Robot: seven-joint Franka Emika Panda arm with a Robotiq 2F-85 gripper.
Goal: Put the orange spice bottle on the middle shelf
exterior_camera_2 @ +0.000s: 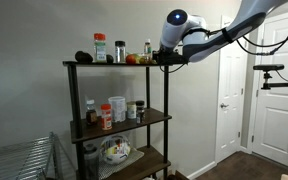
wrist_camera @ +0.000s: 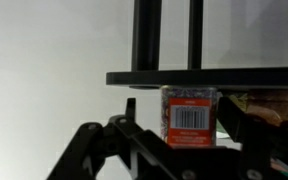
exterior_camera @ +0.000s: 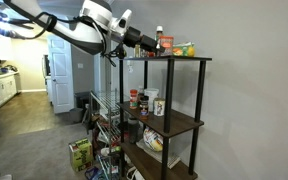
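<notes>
The orange spice bottle [wrist_camera: 189, 118] has an orange label with a barcode and stands on the rack's top board; the wrist view looks upside down. My gripper [wrist_camera: 182, 104] is open, one finger on each side of the bottle, with a visible gap on one side. In an exterior view the gripper [exterior_camera: 150, 41] reaches the top board from the side, at the bottle [exterior_camera: 166, 45]. In the other exterior view the gripper [exterior_camera_2: 168, 56] hides the bottle. The middle shelf [exterior_camera: 181, 126], a dark brown board, holds several jars and also shows in the other exterior view [exterior_camera_2: 149, 119].
A taller white-capped bottle [exterior_camera: 159, 33] and other items [exterior_camera: 184, 48] stand on the top board near the bottle. More bottles [exterior_camera_2: 100, 47] stand along that board. A round object [exterior_camera_2: 115, 151] sits on the lowest board. A wire rack [exterior_camera: 106, 110] stands beside the shelf.
</notes>
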